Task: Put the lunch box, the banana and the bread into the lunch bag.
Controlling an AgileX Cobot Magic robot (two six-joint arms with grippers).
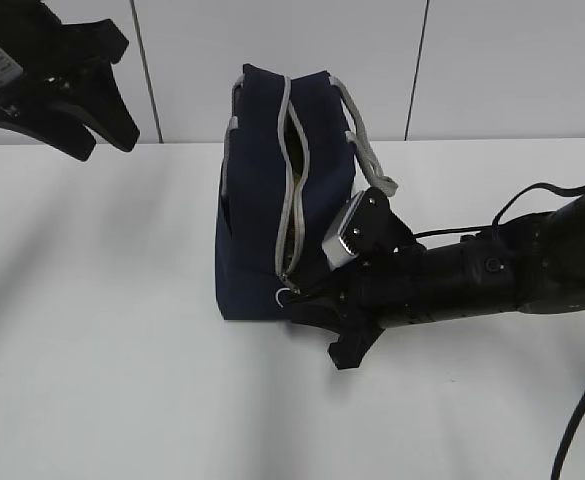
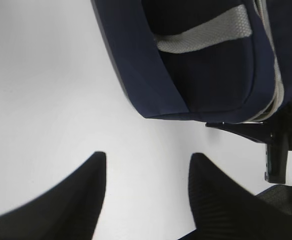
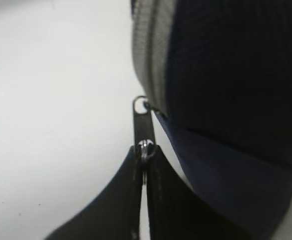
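Note:
The navy lunch bag [image 1: 257, 200] stands on the white table, its grey zipper [image 1: 284, 170] parted a little along the facing side. My right gripper [image 1: 294, 298] is at the bag's lower front and is shut on the zipper's pull [image 3: 145, 146], just below the ring [image 3: 140, 106]. The bag [image 3: 225, 75] fills the right of that view. My left gripper [image 1: 107, 145] hangs open and empty high at the far left, above the table beside the bag [image 2: 200, 65]. The lunch box, banana and bread are not in view.
The grey handle [image 1: 369, 155] drapes over the bag's right side above my right arm [image 1: 492, 275]. A black cable [image 1: 580, 420] trails at the right edge. A panelled white wall [image 1: 492, 60] stands behind the table [image 1: 92, 330].

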